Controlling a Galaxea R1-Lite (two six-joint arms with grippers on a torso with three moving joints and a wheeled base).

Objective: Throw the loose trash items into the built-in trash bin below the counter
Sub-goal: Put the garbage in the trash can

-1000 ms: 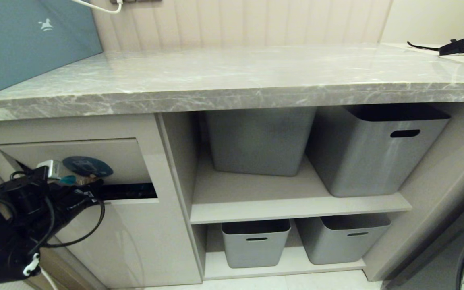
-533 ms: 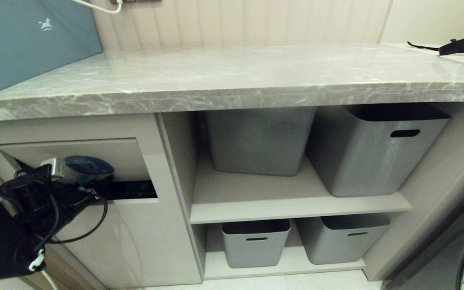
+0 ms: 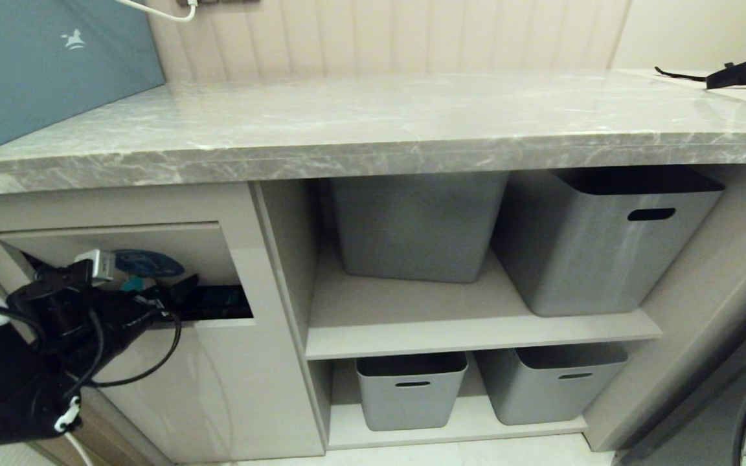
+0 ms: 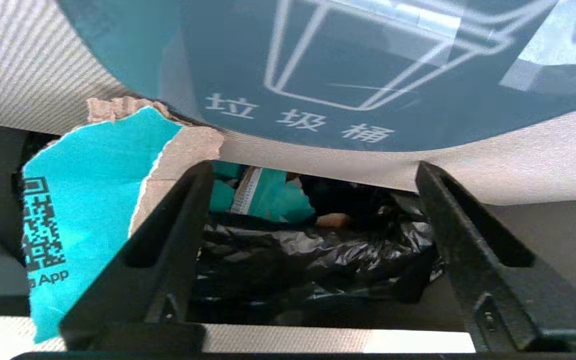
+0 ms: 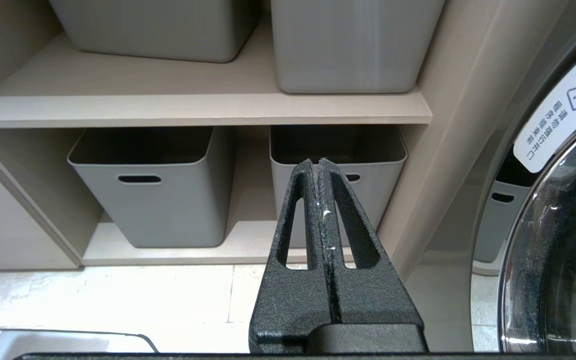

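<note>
The built-in trash bin (image 3: 153,243) is a beige cabinet front whose tilting flap, with a blue oval sticker (image 3: 146,264), is pushed inward. My left gripper (image 3: 175,294) reaches into the slot under the flap. In the left wrist view it (image 4: 314,170) stands open just below the sticker (image 4: 368,65), nothing between the fingers. A torn turquoise scrap with a brown back (image 4: 83,200) leans against the flap, outside one finger. More turquoise scraps (image 4: 263,197) lie inside on the black liner (image 4: 318,250). My right gripper (image 5: 319,162) is shut, parked low.
Grey tubs (image 3: 606,239) fill the open shelves right of the bin. On the marble counter (image 3: 373,123) a large teal-blue box (image 3: 43,65) stands at the left, and black backpack straps (image 3: 742,71) lie far right. A washer door (image 5: 558,240) is at the right.
The left gripper has opened and pushed a little farther into the slot. The flap has tilted further inward. The right arm has not moved.
</note>
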